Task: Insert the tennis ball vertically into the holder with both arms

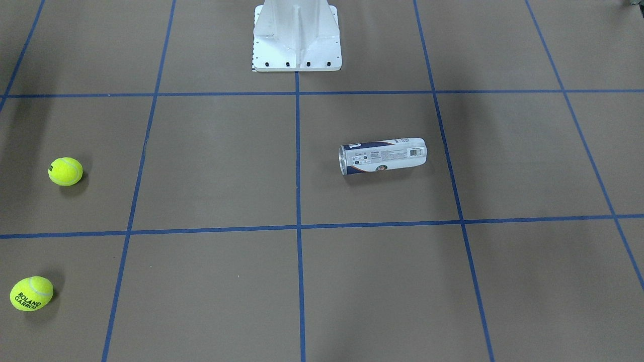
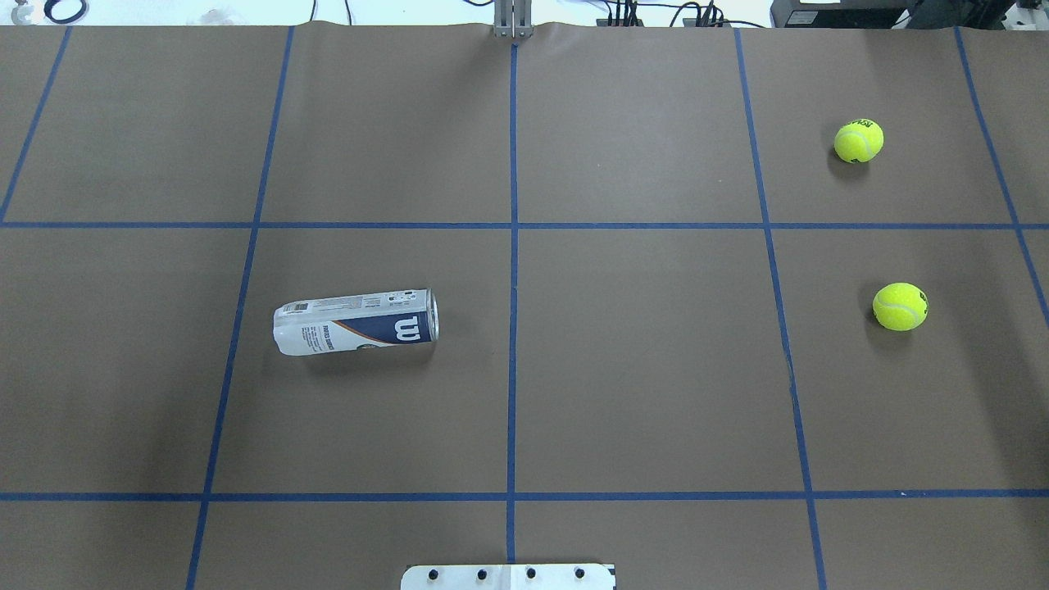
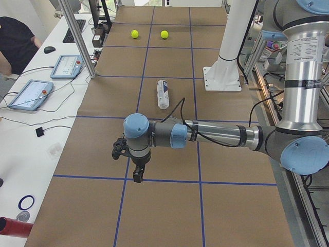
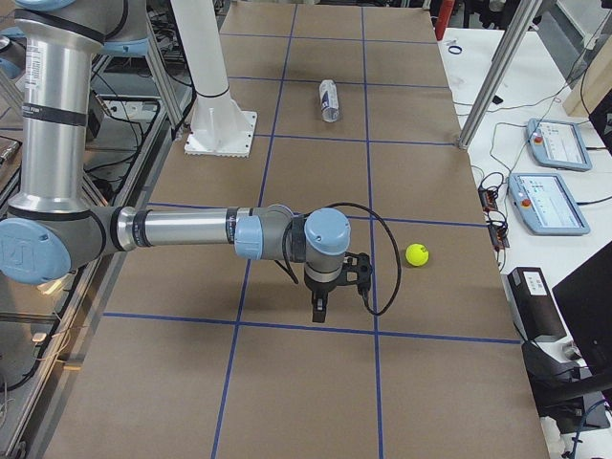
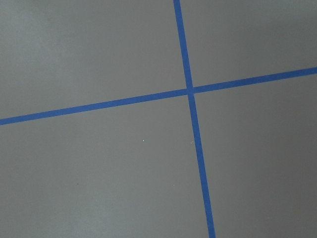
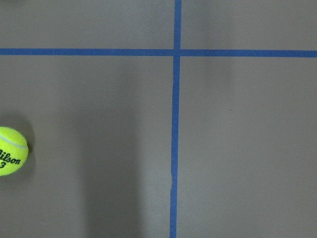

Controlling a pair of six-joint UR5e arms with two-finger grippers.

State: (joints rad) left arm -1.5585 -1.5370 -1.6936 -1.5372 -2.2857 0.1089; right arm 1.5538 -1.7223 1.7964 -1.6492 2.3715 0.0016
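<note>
The holder (image 2: pixel 356 322), a clear can with a navy-and-white label, lies on its side on the brown table's left half; it also shows in the front view (image 1: pixel 382 156) and both side views (image 3: pixel 163 93) (image 4: pixel 330 99). Two yellow tennis balls (image 2: pixel 859 141) (image 2: pixel 900 306) rest on the right half, also seen in the front view (image 1: pixel 31 293) (image 1: pixel 65 171). My left gripper (image 3: pixel 138 177) hangs over the table's left end, far from the holder. My right gripper (image 4: pixel 318 311) hangs over the right end near a ball (image 4: pixel 416 253). I cannot tell whether either is open or shut.
The white pedestal base (image 1: pixel 297 35) stands at the robot's side of the table (image 2: pixel 508 576). Blue tape lines grid the table. Tablets (image 3: pixel 31 95) (image 4: pixel 545 201) and metal posts (image 3: pixel 77 36) stand on the operators' side. A ball shows at the right wrist view's left edge (image 6: pixel 10 157).
</note>
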